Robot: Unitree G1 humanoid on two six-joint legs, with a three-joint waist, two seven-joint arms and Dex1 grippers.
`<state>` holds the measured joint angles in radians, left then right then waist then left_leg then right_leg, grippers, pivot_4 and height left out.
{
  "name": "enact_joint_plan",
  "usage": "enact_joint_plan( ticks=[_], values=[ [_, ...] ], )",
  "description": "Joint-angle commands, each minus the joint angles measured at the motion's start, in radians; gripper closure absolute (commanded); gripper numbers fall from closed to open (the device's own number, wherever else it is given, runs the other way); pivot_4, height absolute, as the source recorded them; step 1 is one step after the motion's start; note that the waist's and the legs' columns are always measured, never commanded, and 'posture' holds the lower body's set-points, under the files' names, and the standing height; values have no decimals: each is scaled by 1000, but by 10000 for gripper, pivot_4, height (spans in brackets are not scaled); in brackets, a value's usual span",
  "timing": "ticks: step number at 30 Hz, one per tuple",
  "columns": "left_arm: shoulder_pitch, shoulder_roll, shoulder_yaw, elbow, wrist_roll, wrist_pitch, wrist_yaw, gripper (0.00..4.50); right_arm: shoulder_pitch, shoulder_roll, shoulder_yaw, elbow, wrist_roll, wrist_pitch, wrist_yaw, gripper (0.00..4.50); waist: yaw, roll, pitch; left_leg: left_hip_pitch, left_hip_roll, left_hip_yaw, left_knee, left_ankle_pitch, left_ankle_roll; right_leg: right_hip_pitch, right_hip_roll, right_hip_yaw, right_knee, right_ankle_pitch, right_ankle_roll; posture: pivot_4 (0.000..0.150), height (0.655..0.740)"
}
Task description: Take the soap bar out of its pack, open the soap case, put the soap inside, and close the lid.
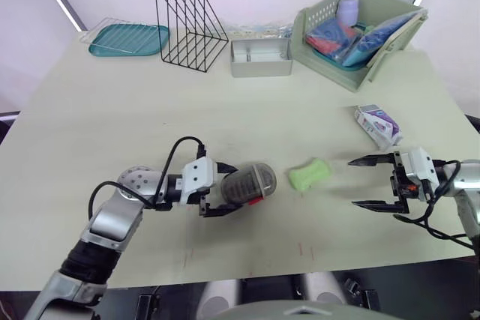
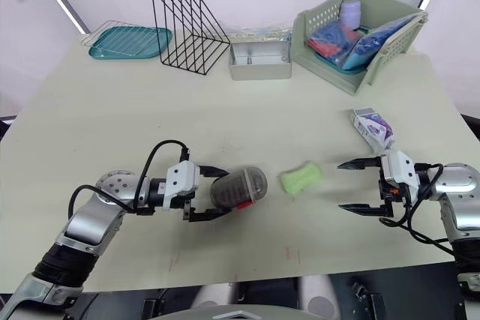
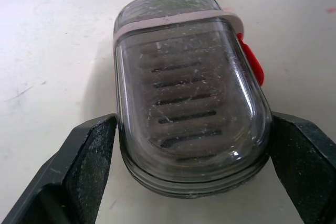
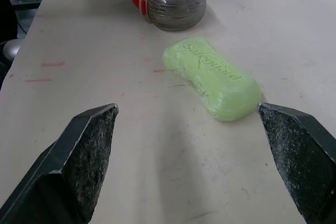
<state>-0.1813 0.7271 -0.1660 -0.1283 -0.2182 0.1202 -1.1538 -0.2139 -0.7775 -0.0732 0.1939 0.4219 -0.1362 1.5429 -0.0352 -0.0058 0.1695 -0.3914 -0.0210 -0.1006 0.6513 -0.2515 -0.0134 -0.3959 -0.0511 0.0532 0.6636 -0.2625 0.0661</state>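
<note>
A grey see-through soap case (image 1: 253,181) with a red latch lies on its side at the table's front middle, lid closed. My left gripper (image 1: 229,189) is shut on the soap case, its fingers (image 3: 84,171) pressing both sides of the case (image 3: 189,103). The bare green soap bar (image 1: 310,174) lies on the table just right of the case. My right gripper (image 1: 352,183) stands open a little to the right of the soap, holding nothing; the soap (image 4: 212,77) lies ahead of its wide-spread fingertips (image 4: 94,129). The white and purple soap pack (image 1: 377,125) lies behind the right gripper.
Along the back stand a teal tray (image 1: 129,39), a black wire rack (image 1: 189,20), a small grey bin (image 1: 260,58) and a green basket (image 1: 322,58) with packets in it. The table's front edge runs close below both grippers.
</note>
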Motion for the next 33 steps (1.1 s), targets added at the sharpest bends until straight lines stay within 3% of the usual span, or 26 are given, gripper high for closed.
enact_joint_plan(
  ticks=[1,15,19,26,29,33],
  values=[
    [-11,-1,19,-6,-10,-8,6,0,0,-5,-4,-26,7,-6,-2,450,0,0,0,0,0,0,0,0,0,0,0,0,0,0,0,1500,7400],
    [-12,-16,8,18,-12,-31,-9,0,12,-16,-8,-36,8,0,2,450,0,0,0,0,0,0,0,0,0,0,0,0,0,0,0,1500,7400],
    [-16,-19,9,32,-5,-46,-7,10291,5,-16,-6,-33,7,1,3,0,0,0,0,0,0,0,0,0,0,0,0,0,0,0,0,1500,7400],
    [-21,-19,12,56,11,-83,3,10536,-9,-21,-4,-54,16,28,1,0,0,0,0,0,0,0,0,0,0,0,0,0,0,0,0,1500,7400],
    [-32,-19,48,67,-14,-136,1,10536,-51,-65,4,-186,116,313,-50,0,-2,0,0,0,0,0,0,0,0,0,0,0,0,0,0,1500,7400],
    [-54,-32,82,47,-44,-181,8,10536,-178,-107,26,-353,341,853,-236,0,0,0,0,-1,1,-3,0,0,0,-1,0,-1,1,0,0,1500,7400]
  ],
)
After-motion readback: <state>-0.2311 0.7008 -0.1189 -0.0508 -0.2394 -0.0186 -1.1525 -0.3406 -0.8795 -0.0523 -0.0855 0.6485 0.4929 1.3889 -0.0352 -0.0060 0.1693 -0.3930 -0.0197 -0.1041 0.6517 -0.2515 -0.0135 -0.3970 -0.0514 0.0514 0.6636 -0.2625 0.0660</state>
